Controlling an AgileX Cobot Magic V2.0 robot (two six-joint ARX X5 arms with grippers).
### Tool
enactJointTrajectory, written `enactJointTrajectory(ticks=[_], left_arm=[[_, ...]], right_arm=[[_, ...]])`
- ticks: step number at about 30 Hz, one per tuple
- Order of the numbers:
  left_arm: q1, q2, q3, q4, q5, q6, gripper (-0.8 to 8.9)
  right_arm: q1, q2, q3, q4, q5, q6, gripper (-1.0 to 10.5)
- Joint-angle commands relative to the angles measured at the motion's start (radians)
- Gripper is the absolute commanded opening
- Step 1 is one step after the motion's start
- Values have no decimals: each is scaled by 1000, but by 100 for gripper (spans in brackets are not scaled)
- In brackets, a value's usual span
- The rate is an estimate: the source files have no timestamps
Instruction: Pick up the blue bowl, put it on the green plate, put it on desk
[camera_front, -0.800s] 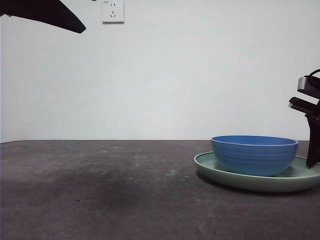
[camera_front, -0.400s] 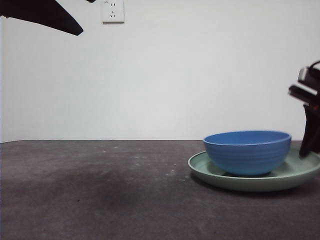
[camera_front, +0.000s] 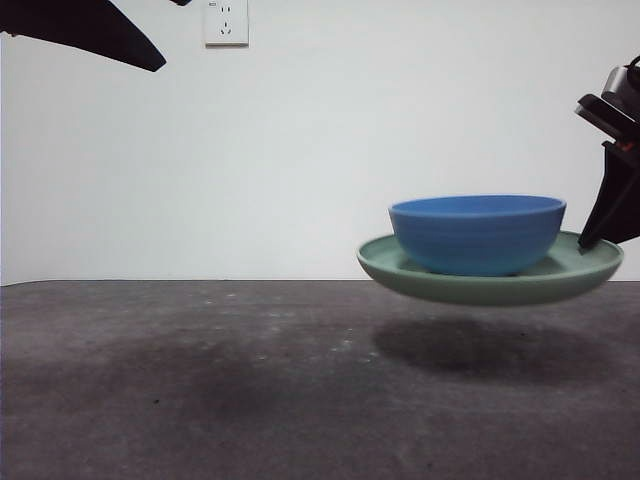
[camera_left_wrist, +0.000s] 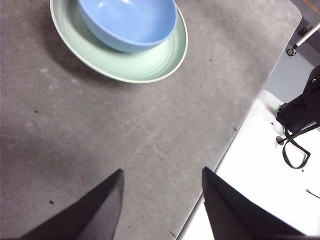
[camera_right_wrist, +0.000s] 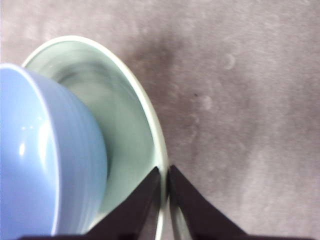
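The blue bowl (camera_front: 476, 233) sits in the green plate (camera_front: 490, 281), and both hang in the air above the desk (camera_front: 250, 380) at the right of the front view. My right gripper (camera_front: 604, 238) is shut on the plate's right rim (camera_right_wrist: 159, 150) and holds it up; the right wrist view shows the bowl (camera_right_wrist: 45, 160) inside the plate. My left gripper (camera_left_wrist: 162, 192) is open and empty, high over the desk, away from the plate (camera_left_wrist: 135, 62) and bowl (camera_left_wrist: 127, 22); in the front view it shows as a black tip (camera_front: 95, 30) at the top left.
A shadow (camera_front: 480, 345) lies on the desk under the lifted plate. A wall socket (camera_front: 226, 22) is on the white back wall. The left wrist view shows the desk's edge (camera_left_wrist: 235, 135), a white surface beyond it, and a black stand (camera_left_wrist: 300, 112).
The plate with the bowl in it has risen off the desk and shifted a little left, held by the right gripper. The left arm has not moved.
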Motion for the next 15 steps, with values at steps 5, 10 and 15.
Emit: enactJointTrajectory(ticks=[5,10,15], left_arm=[[-6,6,9,6,2,2,249],[-6,6,9,6,2,2,249],[-6,6,9,5,2,2,249]], right_arm=[[91,-9,21,52,-12,92,14],[191,-5,21,120,37,163,14],[281,31,21,183,76,227,14]])
